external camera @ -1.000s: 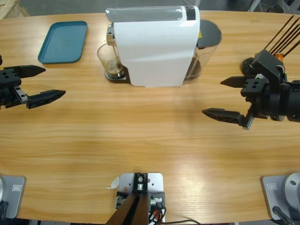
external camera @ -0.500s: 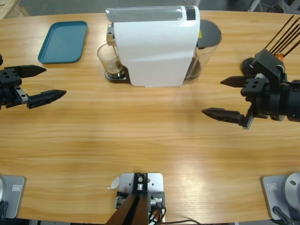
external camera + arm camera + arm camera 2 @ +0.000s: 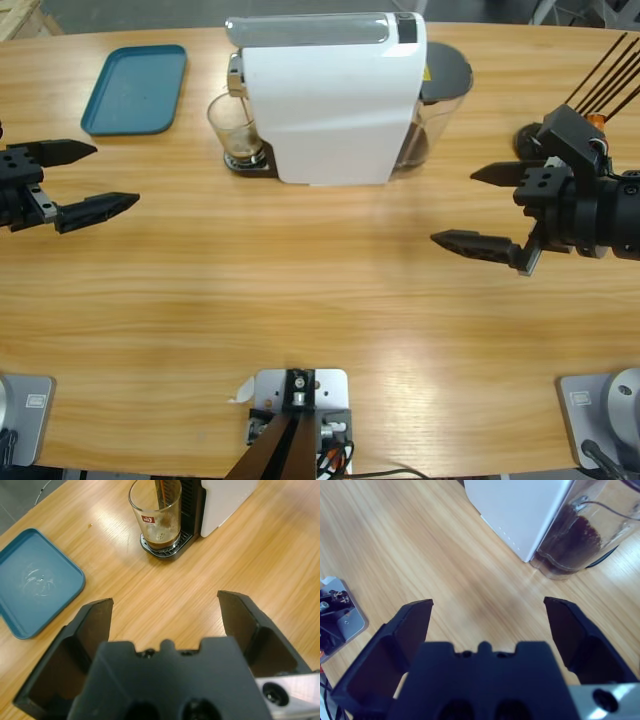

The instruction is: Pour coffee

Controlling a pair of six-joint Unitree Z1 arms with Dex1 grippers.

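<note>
A clear glass tumbler stands on the drip tray under the spout of a white coffee machine. A thin layer of dark coffee lies at its bottom, and a brown stream runs into it. My left gripper hovers open at the table's left, some way from the glass, with nothing in it. My right gripper hangs open at the right, facing the machine's clear rear tank.
A teal tray lies at the back left, near the glass. A dark holder with thin sticks stands at the far right behind the right arm. Bare wood stretches between the two grippers.
</note>
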